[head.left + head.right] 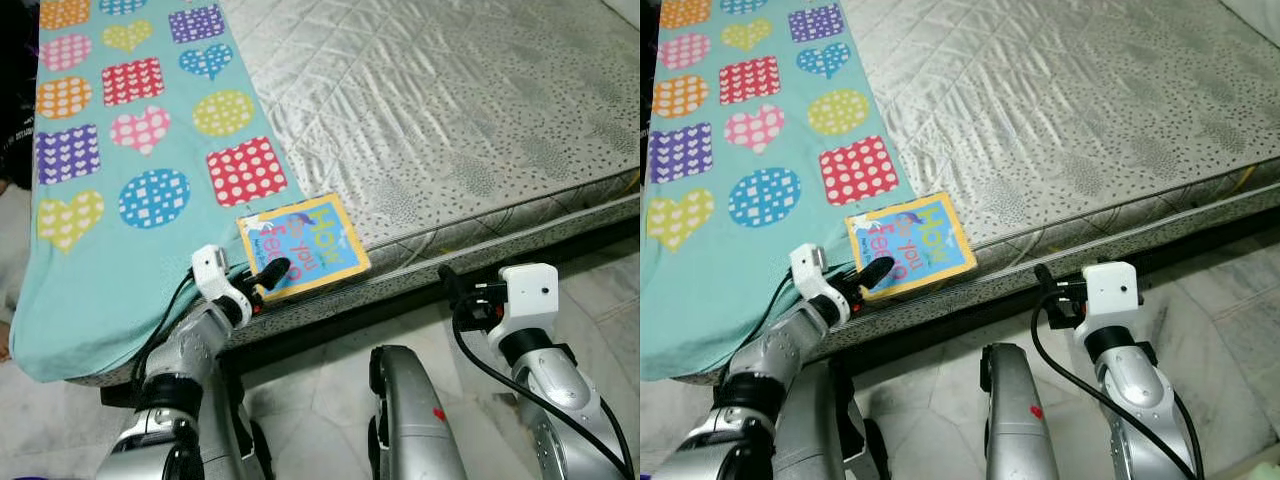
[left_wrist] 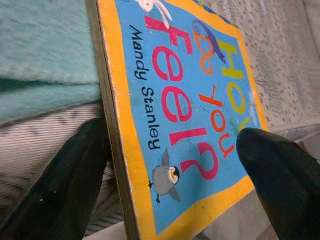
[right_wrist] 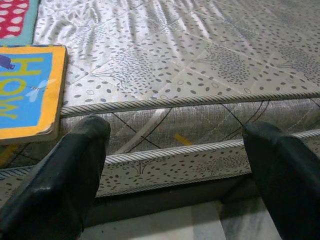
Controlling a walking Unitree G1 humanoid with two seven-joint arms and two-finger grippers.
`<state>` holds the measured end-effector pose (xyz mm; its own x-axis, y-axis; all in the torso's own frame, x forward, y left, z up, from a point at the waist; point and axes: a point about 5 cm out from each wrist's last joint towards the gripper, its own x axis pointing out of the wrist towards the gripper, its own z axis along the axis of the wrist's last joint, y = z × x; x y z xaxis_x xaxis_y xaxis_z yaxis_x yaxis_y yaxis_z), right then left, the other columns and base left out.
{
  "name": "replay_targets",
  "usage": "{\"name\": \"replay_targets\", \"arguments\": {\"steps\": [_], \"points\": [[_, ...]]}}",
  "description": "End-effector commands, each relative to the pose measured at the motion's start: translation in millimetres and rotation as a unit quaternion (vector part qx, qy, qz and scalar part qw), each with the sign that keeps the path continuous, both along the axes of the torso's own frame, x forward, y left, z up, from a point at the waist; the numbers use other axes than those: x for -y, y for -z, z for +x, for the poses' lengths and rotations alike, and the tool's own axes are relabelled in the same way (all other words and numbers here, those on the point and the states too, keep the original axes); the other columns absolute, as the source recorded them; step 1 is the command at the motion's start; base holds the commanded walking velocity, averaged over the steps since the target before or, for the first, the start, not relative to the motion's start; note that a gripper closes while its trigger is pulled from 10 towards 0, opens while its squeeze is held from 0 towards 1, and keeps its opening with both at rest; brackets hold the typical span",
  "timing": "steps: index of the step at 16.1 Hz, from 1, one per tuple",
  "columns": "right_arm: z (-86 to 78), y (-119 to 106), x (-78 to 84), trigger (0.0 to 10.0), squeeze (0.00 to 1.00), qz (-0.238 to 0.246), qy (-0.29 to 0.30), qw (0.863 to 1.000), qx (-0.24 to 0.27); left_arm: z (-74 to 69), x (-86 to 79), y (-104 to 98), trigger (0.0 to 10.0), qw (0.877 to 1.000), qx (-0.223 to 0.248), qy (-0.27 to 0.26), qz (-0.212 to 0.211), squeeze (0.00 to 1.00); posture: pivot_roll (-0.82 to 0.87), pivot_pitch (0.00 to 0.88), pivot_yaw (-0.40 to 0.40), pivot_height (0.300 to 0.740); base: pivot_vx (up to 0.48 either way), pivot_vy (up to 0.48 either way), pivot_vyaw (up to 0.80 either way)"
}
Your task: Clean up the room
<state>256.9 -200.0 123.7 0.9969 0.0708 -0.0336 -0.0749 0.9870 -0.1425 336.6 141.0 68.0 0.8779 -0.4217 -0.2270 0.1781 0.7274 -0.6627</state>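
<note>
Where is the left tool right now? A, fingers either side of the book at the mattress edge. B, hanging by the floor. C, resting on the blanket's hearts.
A: the left tool has one finger on each side of the book at the mattress edge.

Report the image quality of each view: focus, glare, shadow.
Left eye view: evenly lit and sharp, soft sheen on the mattress, dark shadow beneath the bed edge. Left wrist view: book title readable, but the near black fingers and the teal blanket are soft. Right wrist view: mattress piping crisp, the near fingers blurred, no glare.
</note>
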Motion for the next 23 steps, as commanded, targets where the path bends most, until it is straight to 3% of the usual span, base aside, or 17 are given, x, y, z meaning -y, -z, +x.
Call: {"name": "replay_targets", "arguments": {"steps": [1,2,3,4,5,6,7,8,9,12,13,14,23], "points": [[-3.5,-1.5,1.2,10.0,0.00,0.000,0.005,1.000,0.000,-4.2,6.2,8.1,10.0,0.999,-0.020,0.024,-0.023,0.00,-0.31,0.281,0.036,0.563,0.000,0.000,0.00],[-2.9,-2.1,1.1,10.0,0.00,0.000,0.006,1.000,0.001,-3.5,9.2,7.6,10.0,0.999,-0.019,0.032,-0.037,0.00,-0.31,0.281,0.036,0.563,0.000,0.000,0.00],[-2.6,-2.3,1.1,10.0,0.00,0.000,0.007,1.000,0.002,-3.0,10.6,7.2,7.2,0.998,-0.018,0.033,-0.050,0.00,-0.31,0.281,0.036,0.563,0.000,0.000,0.00],[-2.5,-2.5,1.2,10.0,0.00,0.000,0.007,1.000,0.002,-2.9,11.2,7.0,7.2,0.998,-0.017,0.034,-0.057,0.00,-0.31,0.281,0.036,0.563,0.000,0.000,0.00],[-1.7,-2.6,1.0,10.0,0.00,-0.001,0.008,1.000,0.003,-2.4,12.7,6.8,1.8,0.997,-0.017,0.034,-0.074,0.00,-0.32,0.277,0.036,0.563,0.000,0.000,0.00],[-0.8,-3.1,1.2,10.0,0.00,-0.001,0.010,1.000,0.004,-1.9,16.1,5.7,0.0,0.994,-0.007,0.043,-0.100,0.00,-0.32,0.273,0.035,0.563,0.000,0.000,0.00],[-0.4,-3.4,1.2,10.0,0.00,-0.002,0.011,1.000,0.005,-1.8,17.2,5.4,8.7,0.993,-0.004,0.047,-0.107,0.00,-0.32,0.272,0.035,0.563,0.000,0.000,0.00],[0.5,-4.3,1.6,10.0,0.00,-0.002,0.012,1.000,0.006,-1.8,19.3,5.1,10.0,0.990,-0.003,0.045,-0.131,0.00,-0.32,0.270,0.035,0.563,0.000,0.000,0.00],[1.3,-5.0,2.1,10.0,0.00,-0.004,0.013,1.000,0.008,-3.0,21.5,5.4,10.0,0.985,-0.005,0.048,-0.166,0.00,-0.32,0.268,0.034,0.563,0.000,0.000,0.00],[2.4,-5.7,2.6,10.0,0.00,-0.005,0.013,1.000,0.010,-5.0,25.8,5.8,10.0,0.978,-0.010,0.069,-0.197,0.00,-0.32,0.262,0.033,0.563,0.000,0.000,0.00],[2.9,-5.7,2.4,10.0,0.00,-0.005,0.013,1.000,0.010,-5.0,26.7,5.4,3.5,0.975,-0.010,0.073,-0.208,0.00,-0.32,0.261,0.033,0.563,0.000,0.000,0.00],[3.2,-5.7,2.1,10.0,0.00,-0.005,0.012,1.000,0.010,-4.6,25.8,6.2,0.0,0.975,-0.014,0.067,-0.213,0.00,-0.32,0.259,0.033,0.563,0.000,0.000,0.00],[3.3,-4.5,-0.4,10.0,0.00,-0.002,0.012,1.000,0.010,-4.6,17.2,10.1,0.0,0.969,-0.020,0.032,-0.245,0.00,-0.32,0.262,0.034,0.563,0.000,0.000,0.00]]}}
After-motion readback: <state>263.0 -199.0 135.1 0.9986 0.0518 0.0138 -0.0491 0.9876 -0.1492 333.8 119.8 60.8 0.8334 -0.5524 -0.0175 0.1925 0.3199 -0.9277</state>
